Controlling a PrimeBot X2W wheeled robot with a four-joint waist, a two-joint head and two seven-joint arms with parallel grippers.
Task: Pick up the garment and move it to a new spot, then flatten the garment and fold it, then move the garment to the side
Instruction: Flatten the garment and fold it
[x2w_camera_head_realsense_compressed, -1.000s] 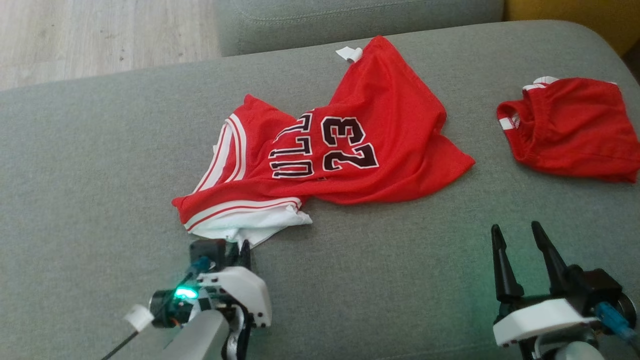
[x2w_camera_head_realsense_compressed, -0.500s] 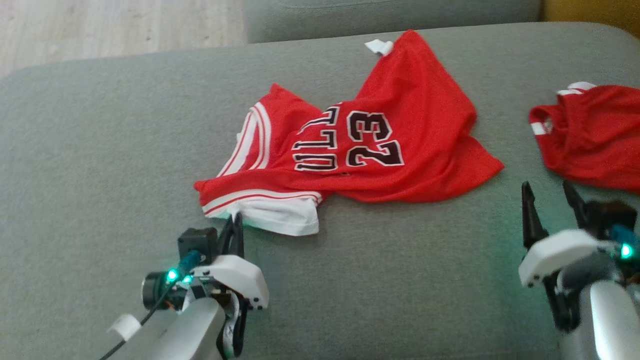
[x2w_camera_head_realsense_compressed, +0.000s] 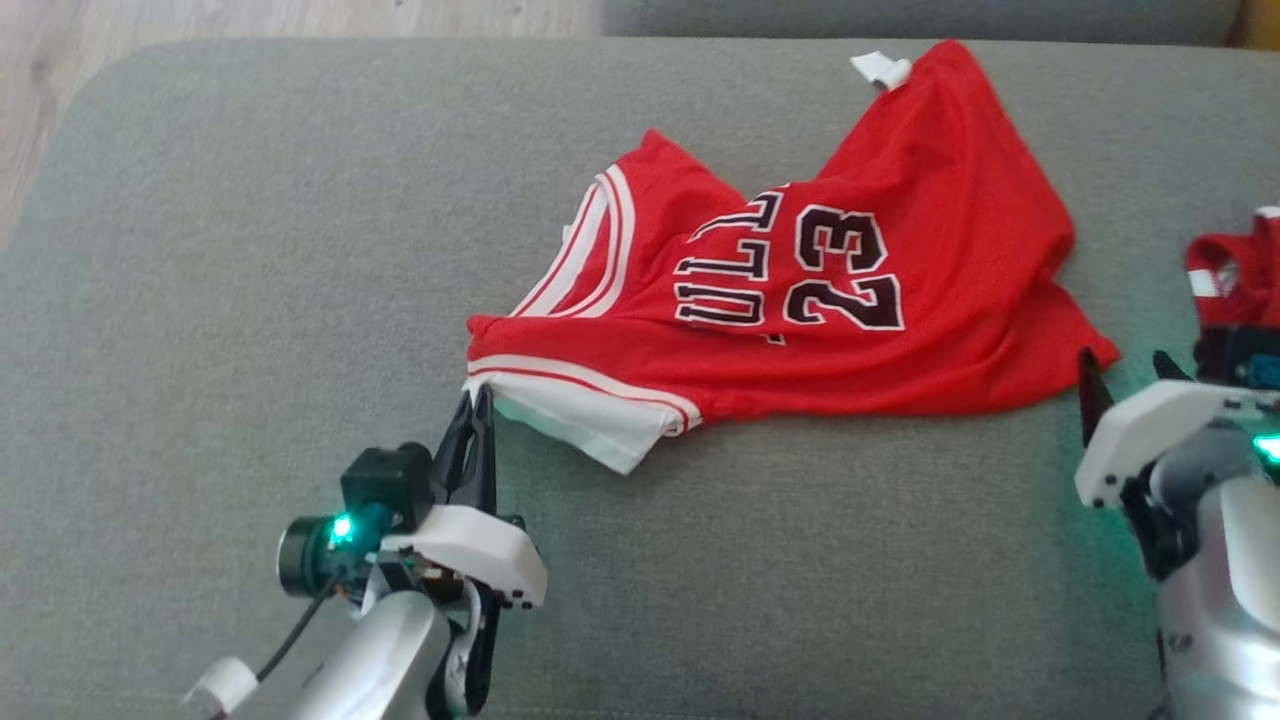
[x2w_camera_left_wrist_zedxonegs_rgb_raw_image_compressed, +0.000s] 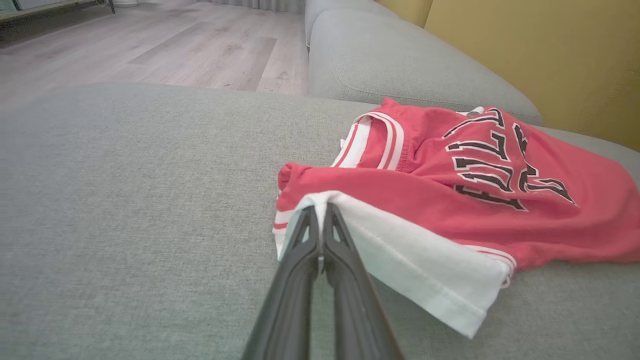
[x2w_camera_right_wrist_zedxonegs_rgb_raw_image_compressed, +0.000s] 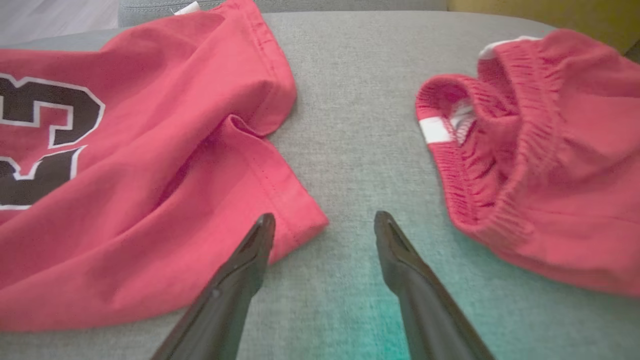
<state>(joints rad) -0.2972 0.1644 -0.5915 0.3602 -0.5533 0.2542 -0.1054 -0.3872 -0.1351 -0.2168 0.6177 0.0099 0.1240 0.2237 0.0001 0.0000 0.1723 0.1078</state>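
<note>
Looking down from the head, we are seeing the crumpled red mesh basketball jersey with white trim and a black 23 (x2w_camera_head_realsense_compressed: 950, 200) lying across the middle of the grey fabric sofa cushion (x2w_camera_head_realsense_compressed: 250, 250). Our left gripper (x2w_camera_head_realsense_compressed: 482, 395) is pinching the jersey's white hem corner, fingers pressed together on the cloth, probably because a corner gives a clean handle for lifting. Our right gripper (x2w_camera_head_realsense_compressed: 1125, 360) is hovering spread at the jersey's opposite red corner, holding nothing. A second red garment with an elastic waistband (x2w_camera_head_realsense_compressed: 1225, 290) is lying near it, apart from the jersey.

Turning to the left wrist, we are seeing both dark fingers meeting on the white fold, the fabric bunching at their tips.

Turning to the right wrist, we are seeing the spread fingers straddling bare cushion just beside the red corner, one tip overlapping its edge. We are judging that this arm is lining up a second grip so the jersey lifts evenly.
</note>
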